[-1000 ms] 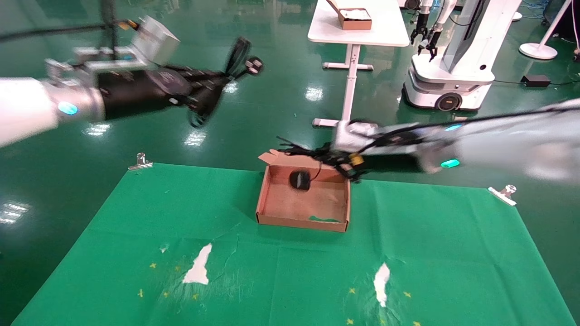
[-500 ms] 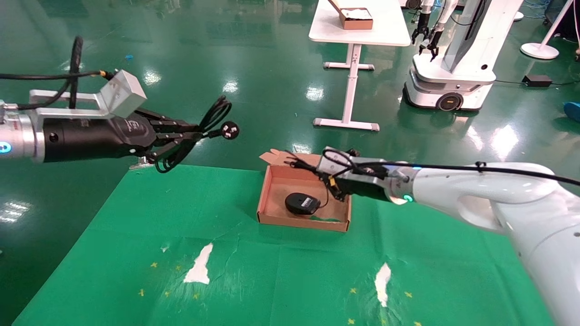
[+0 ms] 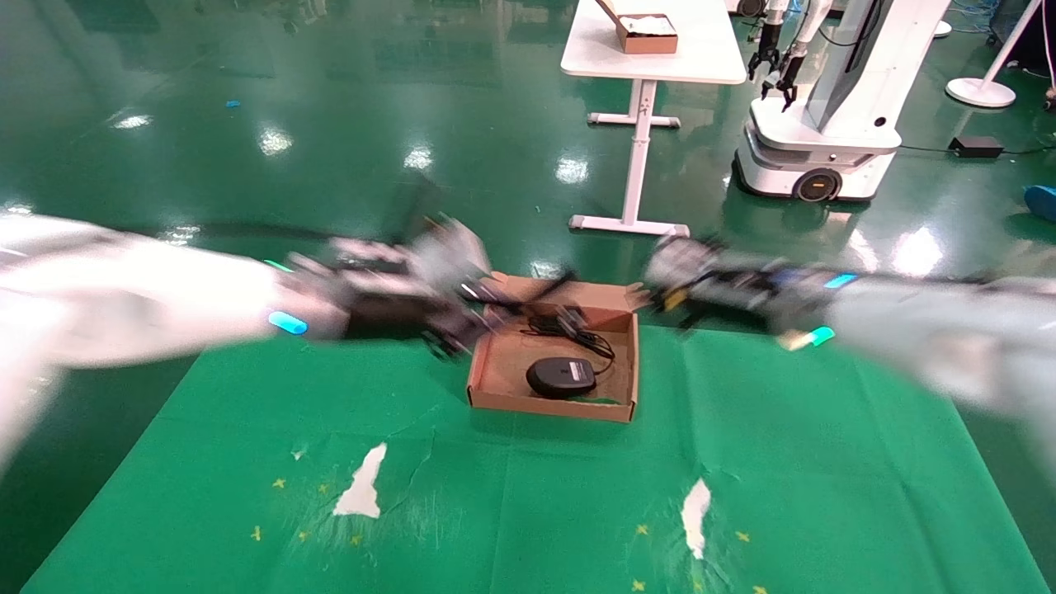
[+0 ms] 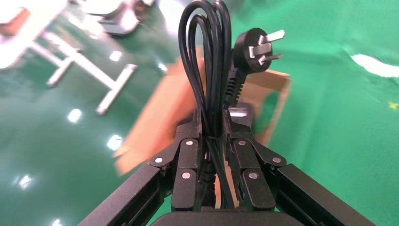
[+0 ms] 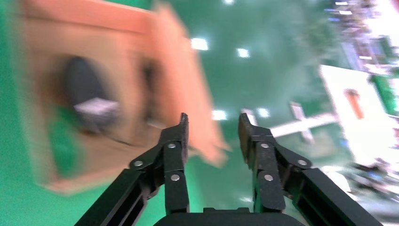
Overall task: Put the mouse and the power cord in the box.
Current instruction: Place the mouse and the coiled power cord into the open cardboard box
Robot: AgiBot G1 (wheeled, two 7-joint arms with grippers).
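- Brown cardboard is what the coming move turns on: the box (image 3: 553, 371) sits on the green cloth (image 3: 247, 429), and it lies to the right of the left gripper (image 3: 495, 307), whose tips are seen at the box's far left corner in the head view.
- The power cord (image 4: 209, 70) is clamped between the left gripper's fingers (image 4: 188, 155), its long loops standing straight out past the fingertips along the gripper's own axis, with the plug (image 4: 256, 44) at the outer end.
- In the left wrist view the box (image 4: 155, 117) is seen beyond the loops, so the cord's long axis is judged to point across the open box, not along its wall.
- The mouse (image 3: 562, 376) already lies inside the box, towards its near wall, with its thin cable (image 3: 594, 338) coiled on the floor behind it; free floor is left in the far half, which is judged to be the drop spot.
- The left arm is stretched in low from the left, nearly level, and is plainly the nearer one for the release.
- The right gripper (image 5: 211, 127) is held with its fingers apart and nothing between them; it is seen off the box's far right corner, outside the wall, in the head view.
- A likely risk: a loop could be left draped over the rim, given the cord's length.
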